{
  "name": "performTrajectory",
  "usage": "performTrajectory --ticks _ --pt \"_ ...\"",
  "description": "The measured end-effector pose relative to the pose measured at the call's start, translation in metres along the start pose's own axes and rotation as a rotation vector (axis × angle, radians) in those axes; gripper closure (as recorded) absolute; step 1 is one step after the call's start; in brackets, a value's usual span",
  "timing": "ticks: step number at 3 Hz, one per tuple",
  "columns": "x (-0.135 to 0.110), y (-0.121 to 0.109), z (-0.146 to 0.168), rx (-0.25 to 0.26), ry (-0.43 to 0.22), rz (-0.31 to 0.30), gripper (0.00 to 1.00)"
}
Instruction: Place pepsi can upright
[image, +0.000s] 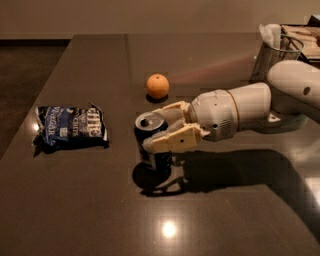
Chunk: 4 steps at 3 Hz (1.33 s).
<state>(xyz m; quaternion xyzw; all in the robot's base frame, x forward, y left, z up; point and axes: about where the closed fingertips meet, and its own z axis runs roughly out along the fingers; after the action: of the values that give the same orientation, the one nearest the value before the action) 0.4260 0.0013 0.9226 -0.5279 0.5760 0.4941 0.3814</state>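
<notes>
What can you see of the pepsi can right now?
The pepsi can is dark-blue metal with a silver top facing up, roughly upright, leaning slightly. The pincer grips its sides, one cream jaw behind, one across its front. Its base meets its shadow on the dark table; contact unclear.

the pincer (155, 131) grips the pepsi can (149, 123), upright on the table (90, 210) near the orange (157, 86).

Matt cream plastic gripper (154, 132) around glossy metal pepsi can (159, 161), polished table (235, 220)
</notes>
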Motion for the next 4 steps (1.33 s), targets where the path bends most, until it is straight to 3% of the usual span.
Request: performTrajectory --ticks 1,2,3,4 --pt "0.0 -0.001 -0.003 0.047 -0.078 -0.04 1.0" --pt "0.002 0.0 -0.003 0.07 -0.114 -0.101 0.83" --pt "0.007 0.0 -0.005 0.08 -0.127 -0.143 0.59" --pt "0.013 0.0 -0.005 0.073 -0.092 -0.157 0.36"
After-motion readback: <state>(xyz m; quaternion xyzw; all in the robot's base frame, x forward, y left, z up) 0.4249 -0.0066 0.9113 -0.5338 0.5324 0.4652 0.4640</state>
